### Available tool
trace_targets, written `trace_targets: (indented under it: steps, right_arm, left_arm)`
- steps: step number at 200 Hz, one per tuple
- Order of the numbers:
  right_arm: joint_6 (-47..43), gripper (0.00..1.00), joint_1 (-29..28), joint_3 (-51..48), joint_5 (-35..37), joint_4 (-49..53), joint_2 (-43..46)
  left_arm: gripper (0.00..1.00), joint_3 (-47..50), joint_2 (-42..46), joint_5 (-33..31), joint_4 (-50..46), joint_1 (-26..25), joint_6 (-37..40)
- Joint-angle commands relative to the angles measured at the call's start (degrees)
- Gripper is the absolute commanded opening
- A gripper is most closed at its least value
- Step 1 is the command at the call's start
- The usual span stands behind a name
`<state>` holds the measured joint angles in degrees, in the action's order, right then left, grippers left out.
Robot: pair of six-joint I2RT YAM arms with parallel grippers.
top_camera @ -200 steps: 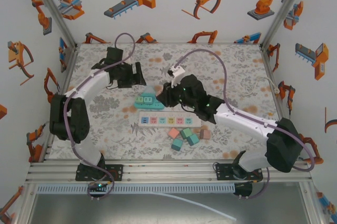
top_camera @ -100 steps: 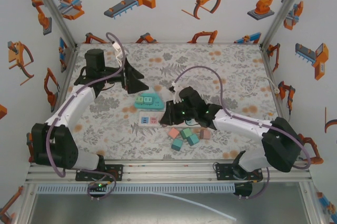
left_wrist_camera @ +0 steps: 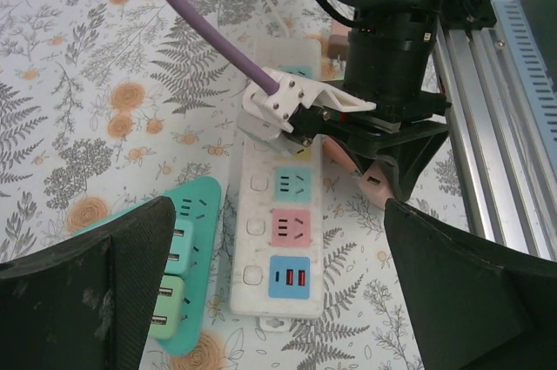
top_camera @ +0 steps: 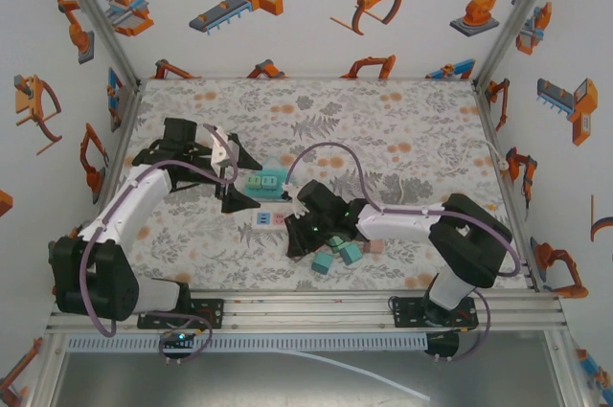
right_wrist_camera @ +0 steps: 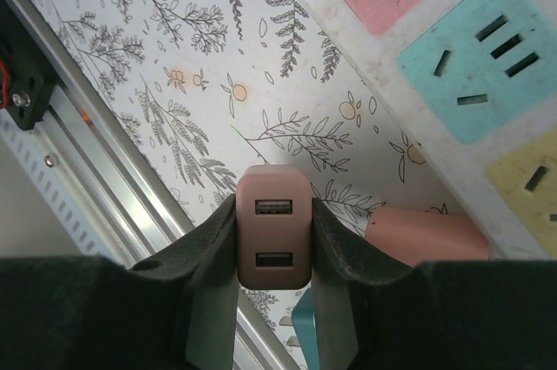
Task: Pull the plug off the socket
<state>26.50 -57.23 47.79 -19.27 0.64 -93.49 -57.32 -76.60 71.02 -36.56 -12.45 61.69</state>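
Observation:
A brownish-pink USB plug (right_wrist_camera: 273,244) is clamped between the pads of my right gripper (right_wrist_camera: 273,209), which is shut on it. The plug hangs over the flowered table, just off the near side of the white power strip (right_wrist_camera: 435,39) and clear of its sockets. From the top view, my right gripper (top_camera: 305,235) covers the strip's right part; the left part of the strip (top_camera: 270,219) shows. My left gripper (left_wrist_camera: 277,213) stands wide open above the strip's left end (left_wrist_camera: 283,239), holding nothing. From above, the left gripper (top_camera: 238,177) sits beside a teal triangular socket (top_camera: 268,183).
Several loose cube plugs, teal (top_camera: 337,242) and pink (top_camera: 374,245), lie right of my right gripper near the front. A pink one (right_wrist_camera: 426,235) rests beside the held plug. The aluminium rail (right_wrist_camera: 96,152) runs close by at the near edge. The back of the table is open.
My left arm has swung from the back toward the teal socket and its jaws have opened wide. My right gripper has moved toward the near edge, carrying the plug.

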Motion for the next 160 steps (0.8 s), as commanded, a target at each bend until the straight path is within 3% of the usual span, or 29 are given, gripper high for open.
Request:
trace_targets:
  steps: [1,49,105,132,160]
  right_arm:
    - [-1.2,0.26,-0.2,1.8,2.8,-1.6,-0.1]
    - [-1.3,0.39,-0.2,0.6,6.1,-1.5,1.4]
    - [-1.3,0.46,-0.2,-2.8,8.1,-4.4,7.0]
    - [-2.3,0.48,-0.2,-3.8,10.8,-4.4,10.8]
    - [-6.2,0.48,-0.2,-3.5,16.4,-3.8,15.8]
  left_arm:
    - [0.97,-0.7,0.0,2.9,-4.4,-0.3,9.2]
    - [0.97,-0.7,-0.7,2.5,-4.4,-0.2,9.5]
    - [0.97,-0.6,-1.6,-1.2,-4.5,-0.2,10.1]
    - [0.97,-0.7,-2.4,-0.5,-3.7,-0.2,10.5]
    - [0.97,-0.5,-3.1,4.2,0.4,-0.4,8.6]
